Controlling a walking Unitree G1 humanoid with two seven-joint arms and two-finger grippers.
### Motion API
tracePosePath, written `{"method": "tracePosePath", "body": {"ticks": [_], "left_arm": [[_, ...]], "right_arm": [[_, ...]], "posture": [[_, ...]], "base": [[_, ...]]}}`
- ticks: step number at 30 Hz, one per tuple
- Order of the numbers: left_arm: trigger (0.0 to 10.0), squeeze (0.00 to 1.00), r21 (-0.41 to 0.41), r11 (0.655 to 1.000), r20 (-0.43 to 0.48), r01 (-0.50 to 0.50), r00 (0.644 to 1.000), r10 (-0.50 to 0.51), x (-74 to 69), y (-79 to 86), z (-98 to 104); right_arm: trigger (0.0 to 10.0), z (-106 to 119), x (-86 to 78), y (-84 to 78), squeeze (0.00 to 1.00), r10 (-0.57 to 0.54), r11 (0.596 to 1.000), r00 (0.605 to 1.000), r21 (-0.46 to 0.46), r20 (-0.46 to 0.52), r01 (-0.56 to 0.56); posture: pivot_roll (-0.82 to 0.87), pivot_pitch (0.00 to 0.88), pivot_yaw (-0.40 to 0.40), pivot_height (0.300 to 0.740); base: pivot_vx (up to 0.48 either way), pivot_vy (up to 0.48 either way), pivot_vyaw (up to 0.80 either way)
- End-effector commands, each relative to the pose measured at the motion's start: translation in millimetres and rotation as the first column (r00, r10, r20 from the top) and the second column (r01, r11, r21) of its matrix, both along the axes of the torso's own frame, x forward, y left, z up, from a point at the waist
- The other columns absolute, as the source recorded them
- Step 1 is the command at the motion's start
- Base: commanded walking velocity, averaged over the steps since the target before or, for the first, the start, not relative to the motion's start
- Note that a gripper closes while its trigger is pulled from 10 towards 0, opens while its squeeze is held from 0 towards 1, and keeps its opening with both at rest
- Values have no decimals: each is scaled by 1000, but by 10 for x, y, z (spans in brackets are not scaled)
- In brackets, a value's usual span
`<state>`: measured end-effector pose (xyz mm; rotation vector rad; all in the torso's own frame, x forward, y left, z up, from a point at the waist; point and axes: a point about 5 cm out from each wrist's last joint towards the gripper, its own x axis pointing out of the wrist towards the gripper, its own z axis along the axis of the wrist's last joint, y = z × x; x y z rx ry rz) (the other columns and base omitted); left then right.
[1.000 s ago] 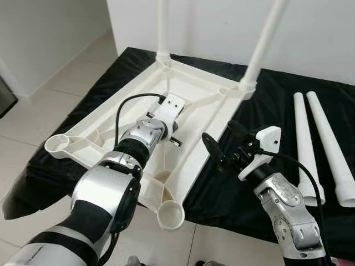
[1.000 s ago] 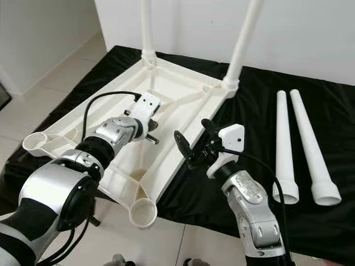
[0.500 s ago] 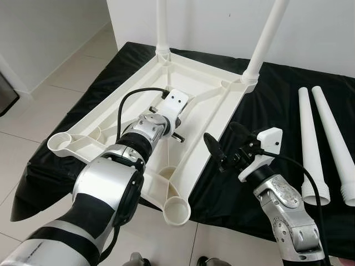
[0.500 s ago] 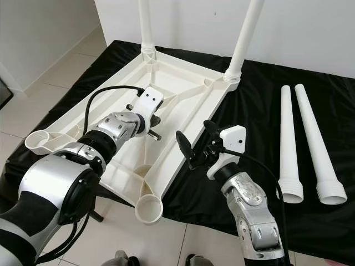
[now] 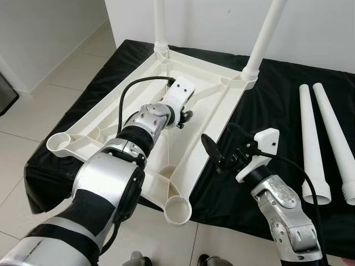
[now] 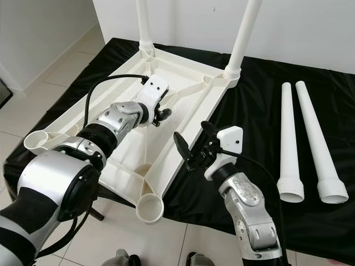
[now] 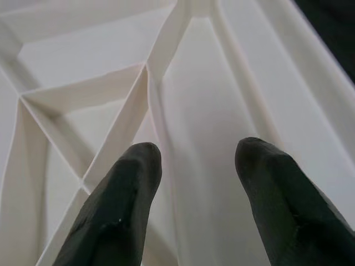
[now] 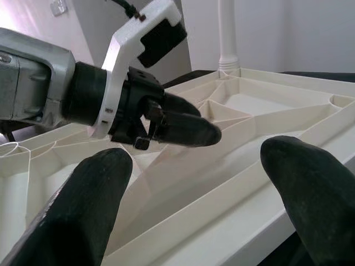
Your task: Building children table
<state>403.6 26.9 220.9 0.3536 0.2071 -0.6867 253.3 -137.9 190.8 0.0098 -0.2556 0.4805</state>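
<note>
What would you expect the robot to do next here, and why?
Probably move the left gripper to the left across the tabletop's underside. The upturned tabletop has two legs fitted, and its near corner sockets stand empty.

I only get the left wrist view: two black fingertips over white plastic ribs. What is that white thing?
Observer: An upturned table top lying on a black cloth, the left gripper hovering over its ribbed underside.
Operator: Has it any legs?
Observer: Two fitted legs stand at its far corners.
Operator: And the rest?
Observer: Two loose legs lie side by side on the cloth, to the robot's right.
Operator: Where's the other arm?
Observer: The right gripper is open beside the table top's right edge, holding nothing.
</note>
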Motion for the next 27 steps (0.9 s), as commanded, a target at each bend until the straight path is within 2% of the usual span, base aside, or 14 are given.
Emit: {"method": "tracePosePath", "body": {"ticks": [1, 2, 3, 6, 8, 11, 15, 16, 18, 22, 23, 27], "left_arm": [[10000, 0, -8, 997, 0, 71, 997, -71, -6, 34, 63], [10000, 0, -29, 991, 12, 131, 991, -130, -19, 112, 121], [10000, 0, -29, 991, 12, 131, 991, -130, -19, 112, 121], [10000, 0, -28, 986, 15, 167, 986, -166, -50, 293, 103], [10000, 0, -27, 983, 10, 181, 983, -181, -72, 354, 80], [10000, 0, -19, 968, -20, 251, 968, -252, -232, 600, -44], [10000, 0, 26, 946, -90, 323, 943, -319, -468, 796, -214], [10000, 0, 26, 946, -90, 323, 943, -319, -468, 796, -214], [10000, 0, 52, 935, -124, 351, 931, -342, -586, 894, -282], [10000, 0, 65, 933, -135, 354, 930, -343, -659, 967, -291], [10000, 0, 89, 926, -145, 367, 925, -352, -739, 1051, -257], [10000, 0, 125, 904, -178, 410, 905, -386, -876, 1121, -260]], "right_arm": [[10000, -23, 6, 17, 0, 11, 1000, 1000, -6, -2, -11], [10000, -28, 16, 20, 0, 17, 1000, 1000, -7, -2, -17], [10000, -28, 16, 20, 0, 17, 1000, 1000, -7, -2, -17], [10000, -33, 50, -2, 0, 10, 1000, 1000, -11, 1, -10], [10000, -36, 62, -10, 0, 7, 1000, 1000, -13, 3, -7], [10000, -33, 114, -40, 0, -4, 1000, 1000, -18, 9, 4], [10000, -14, 174, -45, 0, -4, 1000, 1000, -19, 20, 5], [10000, -14, 174, -45, 0, -4, 1000, 1000, -19, 20, 5], [10000, 5, 208, -43, 0, 0, 1000, 1000, -17, 28, 0], [10000, 15, 234, -42, 0, 3, 1000, 999, -18, 34, -2], [10000, 25, 255, -45, 0, 7, 1000, 999, -20, 39, -6], [10000, 25, 269, -50, 0, 14, 1000, 999, -26, 41, -13]], "posture": [[-86, 78, 61, 740], [-84, 73, 58, 740], [-84, 73, 58, 740], [-79, 62, 50, 740], [-77, 58, 48, 740], [-60, 44, 35, 740], [-47, 39, 23, 740], [-47, 39, 23, 740], [-37, 39, 17, 740], [-35, 40, 13, 740], [-28, 39, 4, 740], [-28, 38, 0, 740]], "base": [[0, 0, 0], [0, 0, 0], [0, 0, 0], [0, 0, 0], [0, 0, 0], [0, 0, 0], [0, 0, 0], [0, 0, 0], [0, 0, 0], [0, 0, 0], [0, 0, 0], [0, 0, 0]]}}
